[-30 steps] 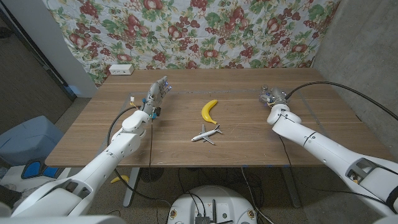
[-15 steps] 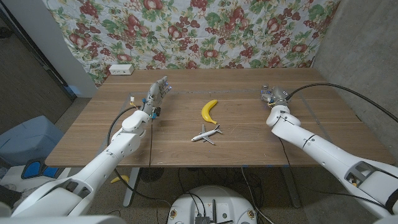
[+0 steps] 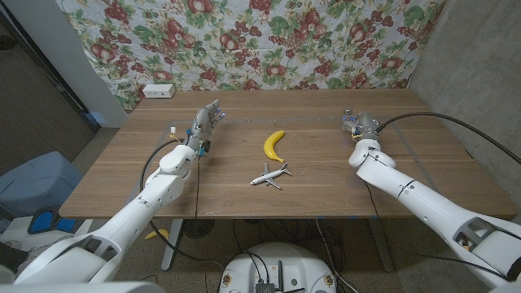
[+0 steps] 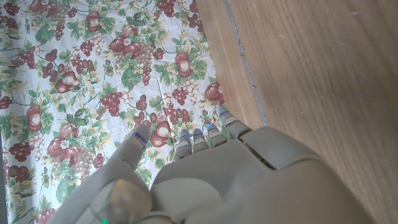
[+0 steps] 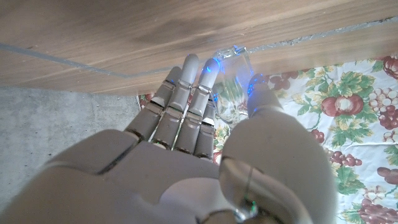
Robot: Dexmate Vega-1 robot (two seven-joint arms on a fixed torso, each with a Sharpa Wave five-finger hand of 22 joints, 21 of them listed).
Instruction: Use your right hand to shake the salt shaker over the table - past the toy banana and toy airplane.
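A: While your right arm reaches forward along the right side of the wooden table (image 3: pixel 326 191), your right hand (image 3: pixel 359 126) sits toward the far edge, well past the toy banana (image 3: pixel 274 145) and toy airplane (image 3: pixel 269 175). What do your fingers show?

B: From the right wrist view, your fingers (image 5: pixel 186 93) lie close together on one side of the salt shaker (image 5: pixel 231 87) and the thumb presses the other side, so you are clamped on it. The shaker is clear, glassy and faceted, with the wood grain and the fruit-print cloth (image 5: pixel 348 99) showing through it. Small blue lights glow at your fingertips.

A: And in the head view?

B: The shaker is tiny there, mostly hidden by your hand; I cannot tell whether it is upright or tilted. The hand's shell is smooth, pale grey plastic.

A: Your left hand (image 3: pixel 205 124)?

B: It is on the left side of the table, toward the far edge, holding nothing, its fingers (image 4: pixel 199 140) straight and slightly apart, pointing toward the cloth backdrop. The banana is a smooth yellow curve; the airplane is white and lies just nearer to you than the banana.
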